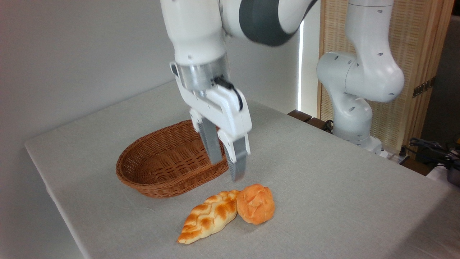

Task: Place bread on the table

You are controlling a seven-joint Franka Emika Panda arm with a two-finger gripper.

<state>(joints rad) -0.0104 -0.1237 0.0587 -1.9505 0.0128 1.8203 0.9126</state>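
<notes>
- Lying nearest the camera, at lower centre, the braided loaf is touching the bread on its right; both are resting on the table.
- Sitting left of centre, the wicker basket is showing empty.
- Hovering just above the bread, the gripper is holding nothing, fingers wide open.
- Judging by this, the bun is still on the table; rising straight up is looking wisest, avoiding the basket rim.
- Stretching right, open cloth is offering ample room; the near-left table edge is running close.
</notes>
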